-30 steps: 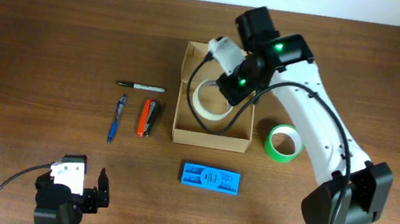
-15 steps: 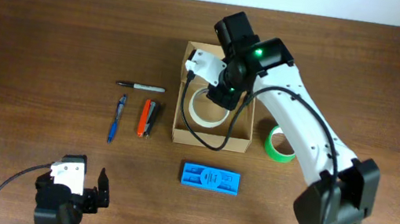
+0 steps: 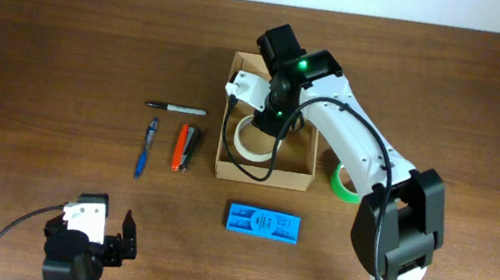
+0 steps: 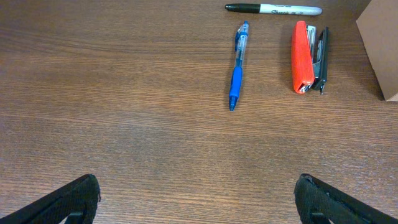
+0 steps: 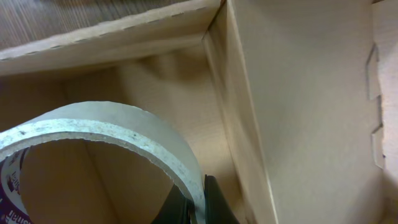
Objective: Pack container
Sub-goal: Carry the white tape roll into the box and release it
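- Since the earlier frame, the right arm has swung left over the container (image 3: 263, 175), carrying the white tape roll (image 3: 247, 146) toward the box's left wall.
- Container: lid open, at the centre of the overhead frame, standing on the bench (image 3: 67, 33).
- Right claw (image 5: 198, 208): clenched on the roll's wall, inside the container near a corner.
- Left claw (image 4: 198, 200): released, fingers wide apart, at the lower left of the overhead frame.
- Left of the container: marker (image 4: 273, 9), blue pen (image 4: 236, 68), stapler (image 4: 301, 57).

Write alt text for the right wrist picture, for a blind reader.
A pale tape roll, its wall pinched by the robot's right hand, is inside a plain cardboard box, near one inner corner.
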{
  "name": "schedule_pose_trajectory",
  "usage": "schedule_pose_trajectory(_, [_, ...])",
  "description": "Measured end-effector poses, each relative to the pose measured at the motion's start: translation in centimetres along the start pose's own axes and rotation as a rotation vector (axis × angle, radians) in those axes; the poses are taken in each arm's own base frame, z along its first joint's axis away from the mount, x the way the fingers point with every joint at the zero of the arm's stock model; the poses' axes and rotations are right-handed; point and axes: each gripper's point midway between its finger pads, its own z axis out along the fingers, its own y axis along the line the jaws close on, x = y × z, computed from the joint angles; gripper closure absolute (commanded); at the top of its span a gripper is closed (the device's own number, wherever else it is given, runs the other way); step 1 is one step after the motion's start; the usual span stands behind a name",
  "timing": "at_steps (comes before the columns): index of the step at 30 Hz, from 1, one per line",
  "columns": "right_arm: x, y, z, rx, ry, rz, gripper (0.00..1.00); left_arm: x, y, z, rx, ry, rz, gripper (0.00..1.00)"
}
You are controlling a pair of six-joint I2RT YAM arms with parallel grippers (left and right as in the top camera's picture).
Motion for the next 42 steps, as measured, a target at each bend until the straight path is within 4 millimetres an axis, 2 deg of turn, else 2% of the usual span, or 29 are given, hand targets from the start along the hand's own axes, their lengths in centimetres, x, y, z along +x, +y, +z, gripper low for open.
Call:
schedule_pose_trajectory(8, [0.3,0.0,1.5,-0.016,0.017,0.003,0.96,0.0,0.0,0.0,0.0,0.0,0.0,0.0])
schedule_pose_trajectory(15, [0.6,-0.1,3.6,-0.035,0.037,0.007,0.97,0.0,0.0,0.0,0.0,0.0,0.0,0.0])
schedule_pose_trajectory(20, [0.4,-0.3,3.9,-0.027,0.028,0.005,0.96,0.0,0.0,0.0,0.0,0.0,0.0,0.0])
schedule_pose_trajectory(24, [0.3,-0.4,3.9,-0.025,0.026,0.004,0.88,0.0,0.0,0.0,0.0,0.0,0.0,0.0])
schedule_pose_trajectory(31, [0.3,-0.4,3.9,-0.025,0.027,0.002,0.86,0.0,0.0,0.0,0.0,0.0,0.0,0.0])
schedule_pose_trajectory(35, [0.3,-0.4,3.9,-0.025,0.026,0.003,0.74,0.0,0.0,0.0,0.0,0.0,0.0,0.0])
schedule_pose_trajectory(37, [0.3,-0.4,3.9,-0.025,0.026,0.004,0.71,0.0,0.0,0.0,0.0,0.0,0.0,0.0])
schedule_pose_trajectory(42, [0.3,-0.4,3.9,-0.025,0.026,0.002,0.7,0.0,0.0,0.0,0.0,0.0,0.0,0.0])
